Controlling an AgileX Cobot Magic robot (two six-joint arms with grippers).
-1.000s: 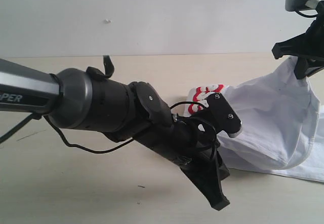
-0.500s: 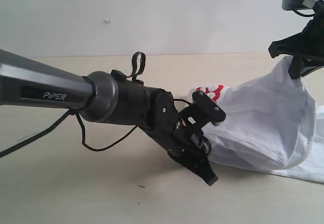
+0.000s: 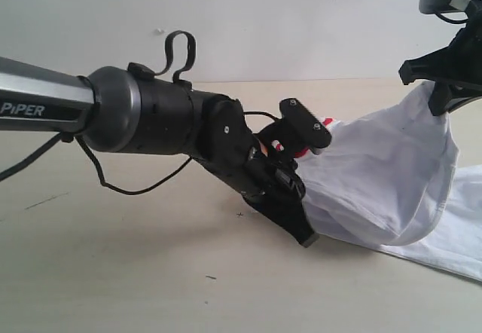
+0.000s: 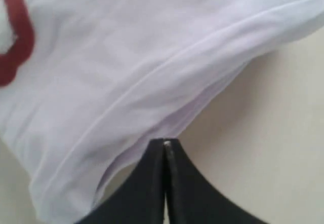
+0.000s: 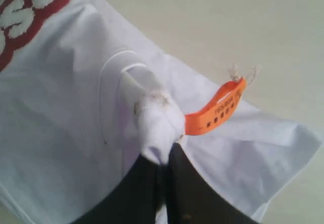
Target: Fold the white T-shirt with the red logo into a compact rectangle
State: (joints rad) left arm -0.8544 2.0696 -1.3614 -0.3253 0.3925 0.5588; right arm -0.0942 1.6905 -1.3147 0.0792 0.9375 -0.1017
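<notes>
White T-shirt [image 3: 384, 175]: right part of the table in the exterior view; 1 bunched point raised, the rest draping down to the surface.
Red logo [image 5: 30, 6]: band with white letters, on slack cloth near the bunch.
Orange tag [image 5: 215, 107]: sticks out just beside the bunch.
Right gripper [image 5: 166, 155]: 2 jaws clamped on the bunched cloth, above the table.
Left gripper [image 4: 164, 147]: jaws pressed together, tips at the shirt's low hem; whether cloth is pinched cannot be told.
Table [image 3: 135, 273]: pale, wood-toned.

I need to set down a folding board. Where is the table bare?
Bare table: the stretch below the left arm in the exterior view, and the strip between that arm and the wall. Crowded on the right: the white T-shirt hangs from the right gripper, left gripper at its hem.
</notes>
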